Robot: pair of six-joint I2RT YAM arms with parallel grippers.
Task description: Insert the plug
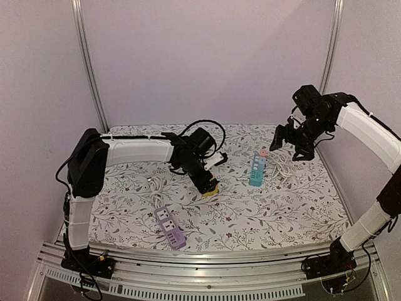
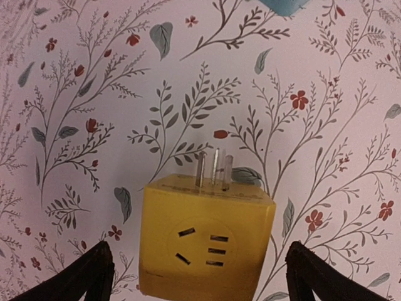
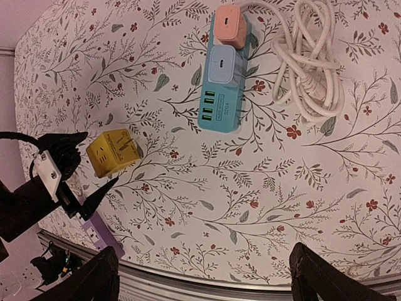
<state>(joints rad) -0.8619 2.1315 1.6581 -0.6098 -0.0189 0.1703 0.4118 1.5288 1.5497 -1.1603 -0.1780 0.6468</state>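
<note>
Though between wide jaws (untouched), plug [image 2: 203, 241]

arms [image 1: 138, 150]: white shells | joints [image 1: 88, 166]: black | jaws: black | cables [image 1: 210, 123]: black

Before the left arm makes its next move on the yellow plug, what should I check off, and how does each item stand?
1. Left pincer open: ok, jaws wide.
2. Plug centred between its fingers: ok, not gripped.
3. Prongs unobstructed: ok, pointing along the cloth, away from the wrist.
4. Fingers low enough to grip: cannot tell.
5. Free socket: ok on the purple strip, whose sockets look empty; the teal strip is partly occupied.
6. Right pincer out of the way: ok, open, raised near the teal strip.
</note>
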